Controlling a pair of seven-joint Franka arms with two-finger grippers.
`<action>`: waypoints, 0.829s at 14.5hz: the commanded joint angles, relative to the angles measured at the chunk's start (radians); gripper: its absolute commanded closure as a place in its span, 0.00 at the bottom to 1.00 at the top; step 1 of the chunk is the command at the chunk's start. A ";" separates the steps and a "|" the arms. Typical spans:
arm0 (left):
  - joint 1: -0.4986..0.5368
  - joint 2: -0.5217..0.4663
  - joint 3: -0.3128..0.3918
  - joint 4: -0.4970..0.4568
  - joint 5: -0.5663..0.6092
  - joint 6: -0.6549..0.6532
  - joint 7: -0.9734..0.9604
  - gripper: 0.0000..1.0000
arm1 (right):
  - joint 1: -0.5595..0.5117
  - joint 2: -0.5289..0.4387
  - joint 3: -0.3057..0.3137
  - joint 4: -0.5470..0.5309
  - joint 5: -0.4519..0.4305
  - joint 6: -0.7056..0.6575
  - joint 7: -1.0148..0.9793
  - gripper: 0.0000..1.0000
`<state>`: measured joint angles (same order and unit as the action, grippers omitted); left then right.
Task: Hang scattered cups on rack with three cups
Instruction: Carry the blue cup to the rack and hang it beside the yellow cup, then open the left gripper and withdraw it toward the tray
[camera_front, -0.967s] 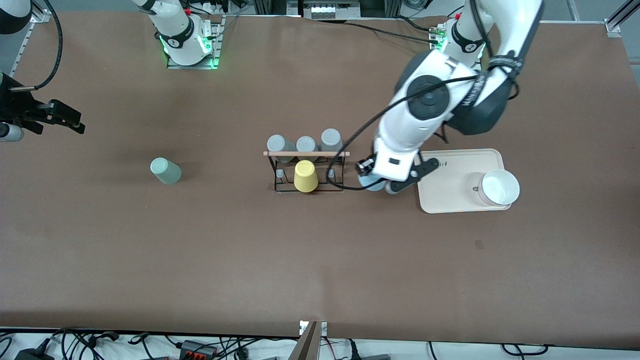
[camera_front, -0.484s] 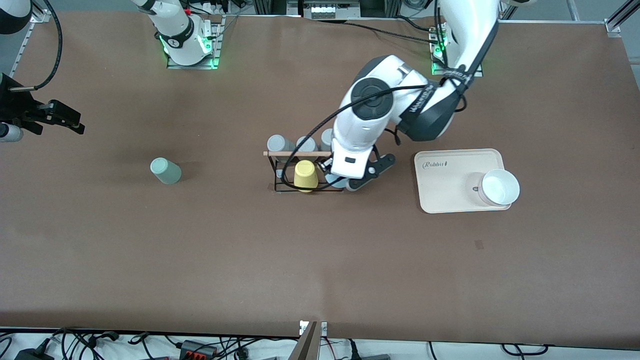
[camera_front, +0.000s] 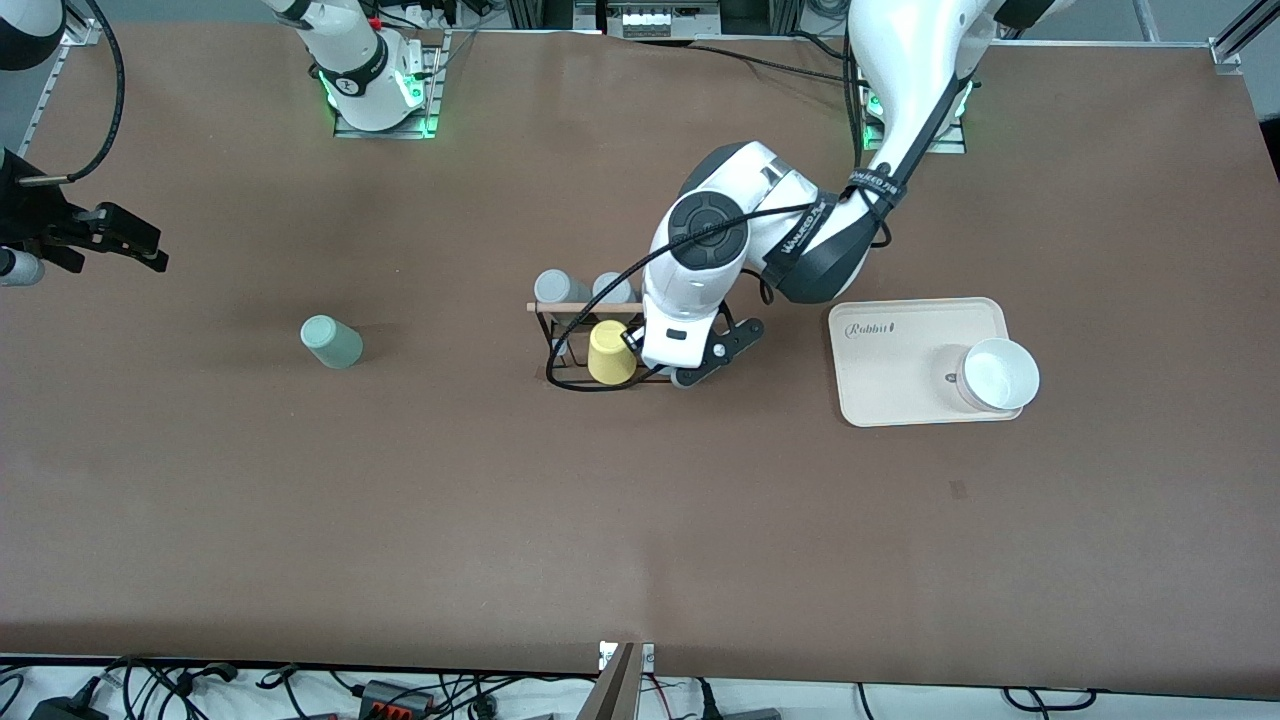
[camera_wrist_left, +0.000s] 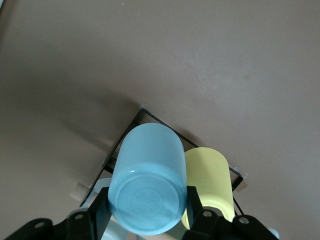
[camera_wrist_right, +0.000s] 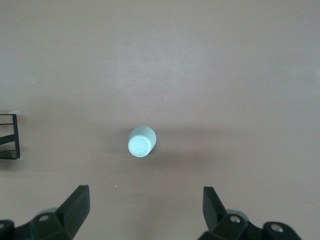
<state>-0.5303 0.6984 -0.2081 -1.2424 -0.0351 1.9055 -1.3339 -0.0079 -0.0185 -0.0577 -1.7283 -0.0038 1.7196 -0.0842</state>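
Brown worktop (camera_front: 400, 520) bearing a cream tray (camera_front: 890, 375) with a white mug (camera_front: 1000, 374) toward the left arm's end. Black wire rack (camera_front: 560, 372) at centre holds two visible grey cups (camera_front: 556, 288) and a yellow cup (camera_front: 611, 352). Left claw (camera_wrist_left: 145, 212), over the rack, is clamped on the light blue cup (camera_wrist_left: 149, 185), bottom up, beside the yellow cup. Right claw (camera_wrist_right: 145, 210) waits spread wide and empty above the mint cup (camera_front: 331, 341), standing alone toward the right arm's end.
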 joint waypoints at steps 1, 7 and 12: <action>-0.013 0.032 0.010 0.027 0.009 0.027 -0.016 0.60 | -0.004 -0.004 0.001 -0.011 0.002 0.008 -0.015 0.00; -0.030 0.049 0.016 -0.011 0.012 0.061 -0.015 0.60 | -0.006 -0.001 0.001 -0.011 0.002 0.012 -0.015 0.00; -0.034 0.053 0.018 -0.029 0.014 0.061 -0.013 0.56 | -0.003 0.003 0.001 -0.008 0.002 0.006 -0.015 0.00</action>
<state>-0.5537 0.7567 -0.2022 -1.2540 -0.0335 1.9619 -1.3344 -0.0080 -0.0118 -0.0577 -1.7301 -0.0038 1.7214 -0.0842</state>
